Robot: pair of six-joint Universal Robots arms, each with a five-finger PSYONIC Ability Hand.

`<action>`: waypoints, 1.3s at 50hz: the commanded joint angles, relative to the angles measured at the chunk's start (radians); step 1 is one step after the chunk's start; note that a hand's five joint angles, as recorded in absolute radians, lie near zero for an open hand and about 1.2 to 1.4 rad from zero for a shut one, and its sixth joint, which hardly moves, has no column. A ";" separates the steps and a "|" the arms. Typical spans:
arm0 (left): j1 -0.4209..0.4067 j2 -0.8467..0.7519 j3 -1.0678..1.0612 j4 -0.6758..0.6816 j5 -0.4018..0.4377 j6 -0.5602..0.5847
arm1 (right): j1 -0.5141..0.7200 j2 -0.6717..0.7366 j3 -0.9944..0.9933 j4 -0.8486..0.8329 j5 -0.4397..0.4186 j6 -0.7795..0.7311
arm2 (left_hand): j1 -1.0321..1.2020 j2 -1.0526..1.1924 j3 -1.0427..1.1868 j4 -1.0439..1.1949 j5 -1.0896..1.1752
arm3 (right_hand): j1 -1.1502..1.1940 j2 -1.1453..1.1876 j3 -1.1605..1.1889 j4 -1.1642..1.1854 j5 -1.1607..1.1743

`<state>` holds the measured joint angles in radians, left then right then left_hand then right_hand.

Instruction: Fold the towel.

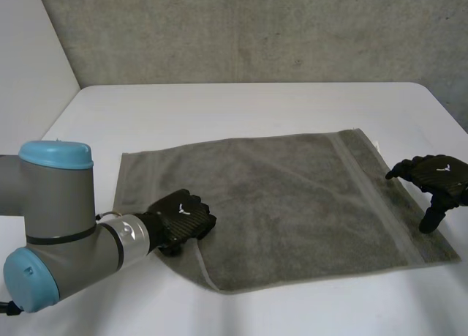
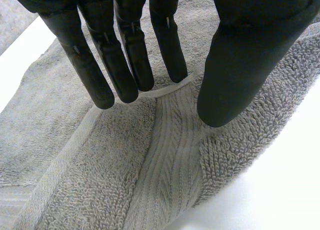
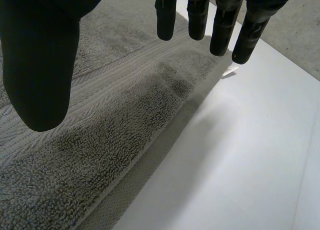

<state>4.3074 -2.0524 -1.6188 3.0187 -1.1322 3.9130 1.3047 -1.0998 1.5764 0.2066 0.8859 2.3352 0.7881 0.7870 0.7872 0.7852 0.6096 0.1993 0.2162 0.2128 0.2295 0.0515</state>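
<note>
Towel (image 1: 292,204) lies open on the white table (image 1: 256,109), one layer, long side running across in front of the robot. No full fold made yet. Only the near left corner is disturbed: rumpled and turned over a little on itself.

Left hand (image 1: 183,219) is on that corner. Seen from its wrist, the fingers (image 2: 125,64) reach down straight on one side of the raised hem (image 2: 165,89), and the thumb (image 2: 240,64) presses the woven band on the other side. Cloth is humped up between them. Looks like a pinch on the edge, though a shallow one; little cloth is taken.

Right hand (image 1: 435,176) is at the towel's far right edge, over the band near the side hem. Fingers spread and relaxed, thumb well apart from them, nothing between. It hovers or barely touches; I can't tell which. No hold taken on that side.

Judgement: early stage, the grasping step. One corner looks secured, the other end not. Left to do: right hand takes its edge, both ends are lifted and carried across to the opposite side, and the doubled cloth is laid flat. A second fold may follow.

Watch for: the corner slipping out of the left pinch once lifted.
</note>
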 commanded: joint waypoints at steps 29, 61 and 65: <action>-0.002 -0.020 0.011 0.006 -0.003 0.031 | 0.001 -0.002 0.010 -0.006 -0.002 0.000 | 0.608 0.609 0.609 0.611 0.612 | -0.025 -0.042 -0.038 -0.055 -0.051; 0.011 -0.089 0.165 0.147 -0.331 -0.046 | -0.002 -0.124 0.294 -0.153 0.068 0.204 | 0.608 0.609 0.609 0.611 0.612 | -0.015 -0.032 -0.028 -0.045 -0.042; 0.011 -0.089 0.162 0.147 -0.331 -0.046 | 0.001 -0.123 0.292 -0.184 0.071 0.202 | 0.608 0.609 0.609 0.611 0.612 | 0.009 -0.008 -0.004 -0.021 -0.018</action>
<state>4.3182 -2.1424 -1.4506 3.1692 -1.4697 3.8670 1.3021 -1.2264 1.8700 0.0795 0.9542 2.5431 1.1764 1.2171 1.2158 1.2172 1.0260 0.1993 0.2162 0.2128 0.2295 0.0515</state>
